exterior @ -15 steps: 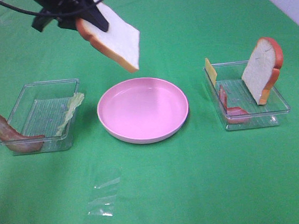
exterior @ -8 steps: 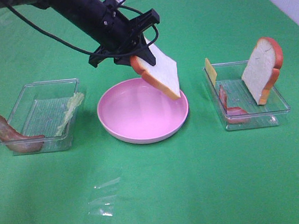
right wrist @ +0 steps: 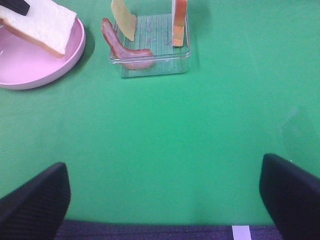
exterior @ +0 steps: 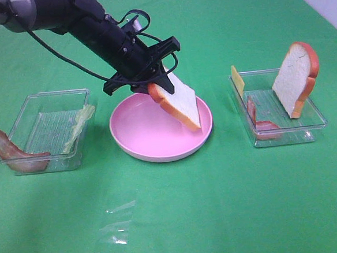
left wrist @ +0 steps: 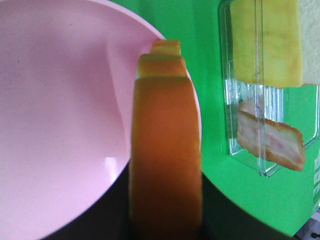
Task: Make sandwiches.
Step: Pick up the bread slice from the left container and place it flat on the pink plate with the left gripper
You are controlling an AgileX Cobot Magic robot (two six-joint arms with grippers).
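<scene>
My left gripper [exterior: 159, 88] is shut on a white bread slice with orange-brown crust [exterior: 180, 105]. It holds the slice tilted over the right side of the round pink plate [exterior: 136, 141], with the lower corner at or just above the plate. The left wrist view shows the slice's crust edge [left wrist: 165, 150] over the plate [left wrist: 55, 115]. My right gripper [right wrist: 164, 167] is open and empty over bare green cloth, out of the exterior view. The right wrist view also shows the slice [right wrist: 42, 22] and the plate [right wrist: 70, 57].
A clear tray [exterior: 282, 137] on the right holds an upright bread slice [exterior: 296, 77], yellow cheese [exterior: 237, 79] and bacon [exterior: 262, 127]. A clear tray [exterior: 45, 96] on the left holds lettuce [exterior: 81, 124] and bacon [exterior: 11, 155]. Crumpled clear film [exterior: 115, 231] lies in front.
My left arm has carried the bread slice down and to the right, from high behind the plate to low over the plate's right side. Nothing else moved.
</scene>
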